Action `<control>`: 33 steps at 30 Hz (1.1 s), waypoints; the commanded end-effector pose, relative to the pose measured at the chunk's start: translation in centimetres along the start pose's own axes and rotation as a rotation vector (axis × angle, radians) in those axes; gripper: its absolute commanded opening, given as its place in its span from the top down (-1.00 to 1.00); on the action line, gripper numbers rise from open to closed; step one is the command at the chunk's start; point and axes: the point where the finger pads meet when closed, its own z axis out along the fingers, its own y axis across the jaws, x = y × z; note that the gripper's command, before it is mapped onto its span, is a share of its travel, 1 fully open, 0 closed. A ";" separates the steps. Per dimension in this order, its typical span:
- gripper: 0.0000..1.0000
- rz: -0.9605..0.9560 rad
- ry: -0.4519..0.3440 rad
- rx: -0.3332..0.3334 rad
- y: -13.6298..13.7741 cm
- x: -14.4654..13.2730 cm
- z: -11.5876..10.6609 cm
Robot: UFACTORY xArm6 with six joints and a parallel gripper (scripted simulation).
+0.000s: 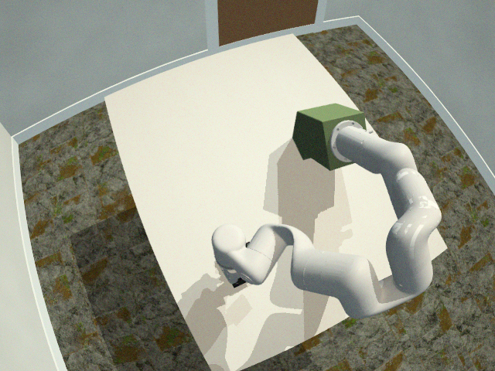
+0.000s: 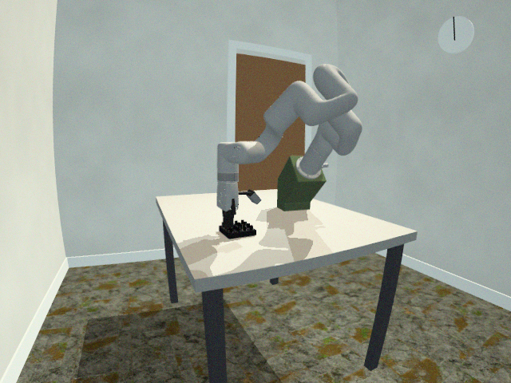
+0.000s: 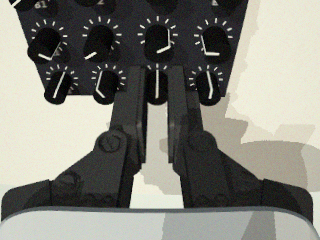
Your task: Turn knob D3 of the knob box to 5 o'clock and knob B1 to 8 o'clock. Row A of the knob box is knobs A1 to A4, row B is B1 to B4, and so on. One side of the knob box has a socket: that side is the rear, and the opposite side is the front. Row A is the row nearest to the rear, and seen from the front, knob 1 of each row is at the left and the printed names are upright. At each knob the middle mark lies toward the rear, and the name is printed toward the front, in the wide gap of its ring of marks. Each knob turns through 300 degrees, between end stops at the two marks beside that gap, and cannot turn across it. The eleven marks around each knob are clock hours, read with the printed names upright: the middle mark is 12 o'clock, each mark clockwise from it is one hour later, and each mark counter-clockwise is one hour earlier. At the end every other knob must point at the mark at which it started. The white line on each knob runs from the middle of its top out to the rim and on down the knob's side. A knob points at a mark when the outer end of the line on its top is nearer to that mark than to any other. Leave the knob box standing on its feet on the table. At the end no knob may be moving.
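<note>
The gripper (image 1: 239, 282) (image 2: 227, 226) (image 3: 157, 86) is nearly closed, its fingers pinching black cylindrical knob D3 (image 3: 157, 94) from left and right on the bench (image 1: 192, 139) (image 2: 342, 234); the knob's upright axis is running between the pads, likely serving as the turning axis.

The desk (image 1: 192, 131) (image 2: 263, 267) has a pale, flat top and straight dark legs. Plain blue-grey walls (image 1: 100, 39) (image 2: 144, 90) meet the floor (image 1: 59, 179) (image 2: 309, 321) at a light baseboard (image 1: 76, 107) (image 2: 119, 255). The floor surface is mottled grey with rust-brown and green patches. A brown door (image 1: 265, 19) (image 2: 263, 103) sits in a light frame. A round, pale clock (image 2: 445, 34) is mounted on the wall. Overlapping shadows fall across the desk and floor.
</note>
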 end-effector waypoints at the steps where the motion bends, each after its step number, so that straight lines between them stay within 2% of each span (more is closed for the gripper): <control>1: 0.84 0.018 -0.002 0.000 0.0 -0.1 -0.1; 20: 0.84 0.190 -0.002 0.000 0.0 -0.1 -0.1; 33: 0.84 0.459 -0.002 0.000 0.0 -0.1 -0.1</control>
